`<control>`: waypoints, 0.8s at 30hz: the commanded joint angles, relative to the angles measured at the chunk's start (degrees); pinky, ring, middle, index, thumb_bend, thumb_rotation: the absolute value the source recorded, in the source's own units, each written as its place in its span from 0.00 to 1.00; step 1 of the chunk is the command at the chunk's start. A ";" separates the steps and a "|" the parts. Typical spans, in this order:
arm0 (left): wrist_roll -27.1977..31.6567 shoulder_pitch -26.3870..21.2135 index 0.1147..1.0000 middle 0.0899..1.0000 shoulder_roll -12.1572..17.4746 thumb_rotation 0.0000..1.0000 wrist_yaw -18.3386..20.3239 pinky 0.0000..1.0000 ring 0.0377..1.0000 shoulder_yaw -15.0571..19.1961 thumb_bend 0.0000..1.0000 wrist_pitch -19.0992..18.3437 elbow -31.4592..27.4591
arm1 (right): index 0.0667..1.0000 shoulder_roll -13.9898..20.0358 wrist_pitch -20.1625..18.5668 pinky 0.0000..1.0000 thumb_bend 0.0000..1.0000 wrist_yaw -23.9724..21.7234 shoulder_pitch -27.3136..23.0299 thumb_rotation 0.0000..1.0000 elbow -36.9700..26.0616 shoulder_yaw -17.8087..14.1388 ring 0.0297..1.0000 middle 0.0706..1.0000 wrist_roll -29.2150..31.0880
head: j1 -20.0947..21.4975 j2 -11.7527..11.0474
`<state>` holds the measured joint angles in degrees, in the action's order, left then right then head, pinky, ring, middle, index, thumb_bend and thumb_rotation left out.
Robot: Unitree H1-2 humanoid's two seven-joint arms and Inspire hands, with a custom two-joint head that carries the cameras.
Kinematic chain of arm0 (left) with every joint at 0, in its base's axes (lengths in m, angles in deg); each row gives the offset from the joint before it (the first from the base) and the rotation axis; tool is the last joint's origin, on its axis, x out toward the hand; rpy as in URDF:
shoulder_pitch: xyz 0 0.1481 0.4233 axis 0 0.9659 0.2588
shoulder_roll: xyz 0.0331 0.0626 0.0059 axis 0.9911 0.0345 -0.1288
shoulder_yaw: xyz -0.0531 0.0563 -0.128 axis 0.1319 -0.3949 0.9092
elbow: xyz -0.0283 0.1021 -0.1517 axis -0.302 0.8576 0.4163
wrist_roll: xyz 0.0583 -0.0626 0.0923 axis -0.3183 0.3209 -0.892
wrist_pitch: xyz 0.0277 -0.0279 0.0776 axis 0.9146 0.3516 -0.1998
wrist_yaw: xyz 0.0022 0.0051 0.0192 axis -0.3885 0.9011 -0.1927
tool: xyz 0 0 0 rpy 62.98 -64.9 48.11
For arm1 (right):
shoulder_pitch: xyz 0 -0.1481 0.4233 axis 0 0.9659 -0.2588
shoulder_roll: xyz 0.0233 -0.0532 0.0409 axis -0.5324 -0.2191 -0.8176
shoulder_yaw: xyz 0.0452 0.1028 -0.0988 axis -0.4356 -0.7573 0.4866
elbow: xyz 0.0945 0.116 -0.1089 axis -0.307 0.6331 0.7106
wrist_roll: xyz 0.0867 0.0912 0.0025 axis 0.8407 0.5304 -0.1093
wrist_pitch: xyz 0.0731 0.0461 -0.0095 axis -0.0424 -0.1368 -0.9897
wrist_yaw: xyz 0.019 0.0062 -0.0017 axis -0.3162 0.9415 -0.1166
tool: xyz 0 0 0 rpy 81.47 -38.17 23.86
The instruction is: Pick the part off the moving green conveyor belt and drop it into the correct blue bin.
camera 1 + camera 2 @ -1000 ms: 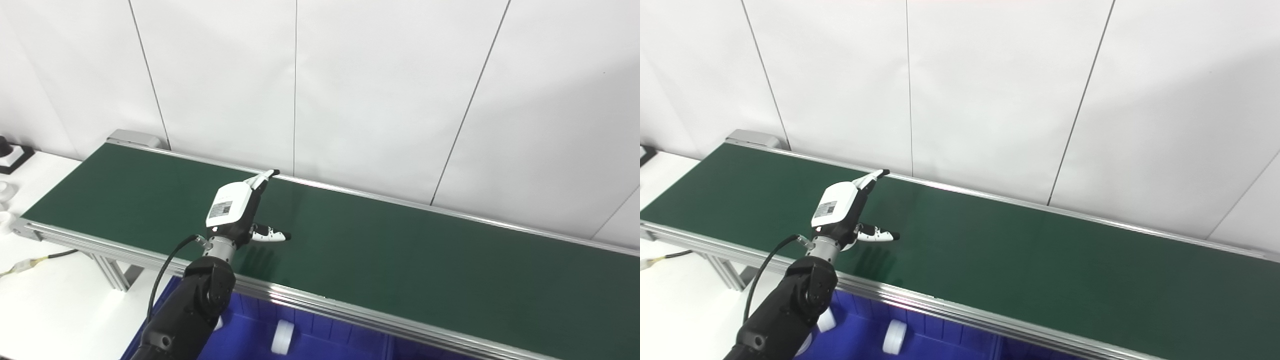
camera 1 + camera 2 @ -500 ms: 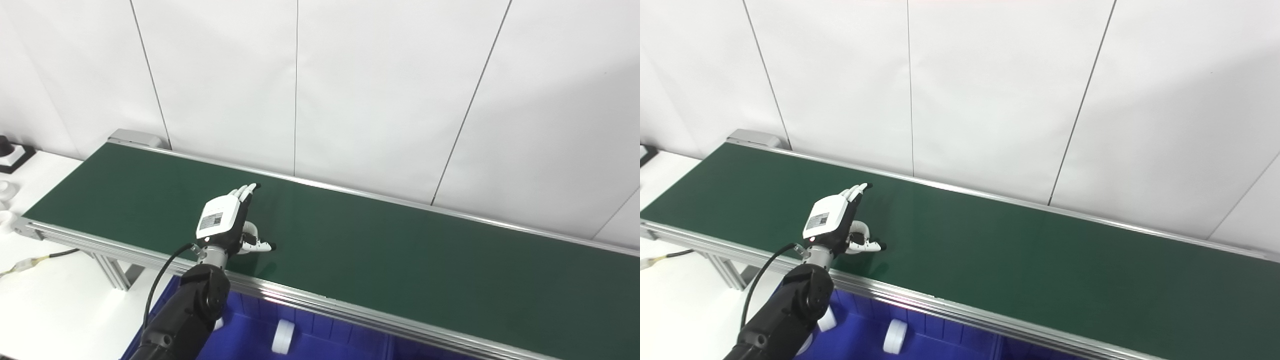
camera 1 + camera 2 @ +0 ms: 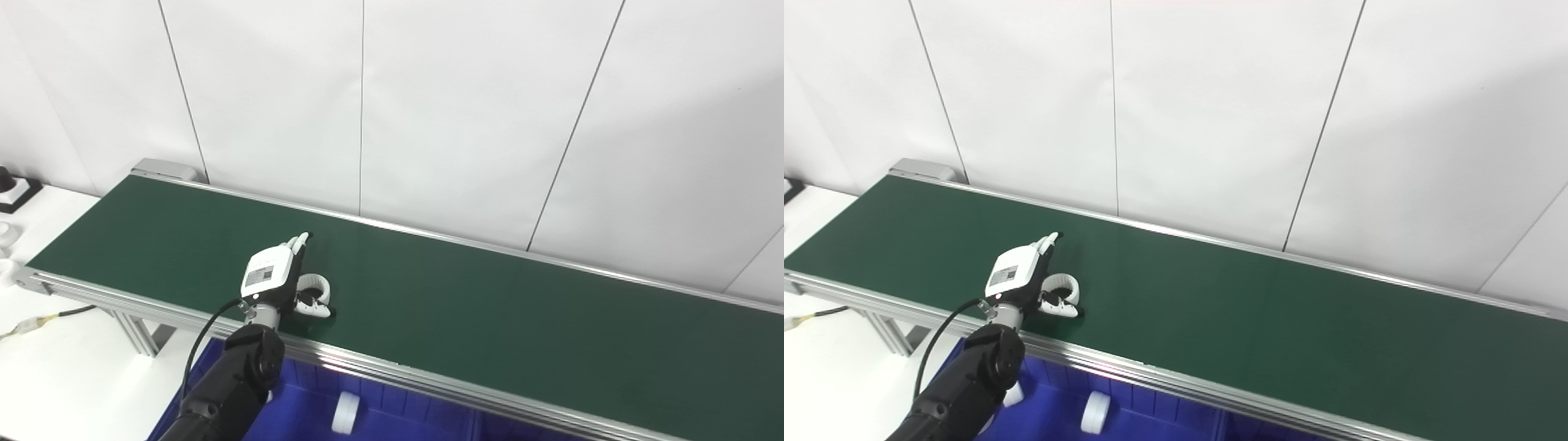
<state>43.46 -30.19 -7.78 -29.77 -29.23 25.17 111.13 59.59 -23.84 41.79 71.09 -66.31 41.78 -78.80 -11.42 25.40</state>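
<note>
Near the front edge of the green conveyor belt [image 3: 429, 294], toward its left end, your left hand [image 3: 272, 278] sits low over the belt surface. White back shell faces up, label patch visible on it. Fingers [image 3: 298, 242] reach out straight toward the far rail, held close together. Thumb [image 3: 312, 309] curls along the front side of the part [image 3: 315, 283].

Part: a white ring with a dark hollow centre, lying flat on the belt. It lies just beside the palm, between the outstretched fingers and the thumb. Thumb looks to touch its front rim. The hand is not closed on it; the fingers stay extended, so you have it cupped, not gripped. Part rests on the belt, not lifted.

Your dark forearm [image 3: 968, 380] rises from the lower left and crosses the aluminium front rail [image 3: 398, 373]. A black cable loops beside the wrist.

Below the front rail, a blue bin [image 3: 1053, 410] shows at the bottom edge, with white round parts [image 3: 1095, 411] standing inside.

Left of the belt's end, the white bench [image 3: 67, 367] carries a loose wire. White wall panels back the belt.

Your right hand is out of sight in both views.
</note>
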 commanded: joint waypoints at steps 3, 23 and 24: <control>1.36 -1.56 0.82 0.84 0.93 0.13 0.58 0.77 0.81 0.96 0.78 -3.88 -0.81 | 0.75 0.32 1.57 0.67 0.84 1.29 -0.05 0.10 -2.30 -0.28 0.68 0.65 -0.01 | 0.10 0.08; 7.69 -0.11 0.45 0.34 1.54 0.00 13.60 0.23 0.27 -1.30 0.51 -8.66 -8.93 | 0.74 0.19 1.72 0.69 0.83 1.58 0.15 0.10 -2.43 -0.45 0.69 0.65 0.15 | 0.36 0.37; 7.77 0.09 0.45 0.34 1.49 0.00 13.31 0.22 0.27 -1.16 0.51 -8.36 -9.28 | 0.74 0.14 1.68 0.68 0.83 1.60 0.18 0.10 -2.48 -0.46 0.69 0.65 0.14 | 0.62 0.54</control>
<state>51.04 -30.34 -7.03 -17.09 -30.35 18.25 102.80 59.57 -23.84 41.79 71.57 -67.18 41.74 -78.75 -10.99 25.75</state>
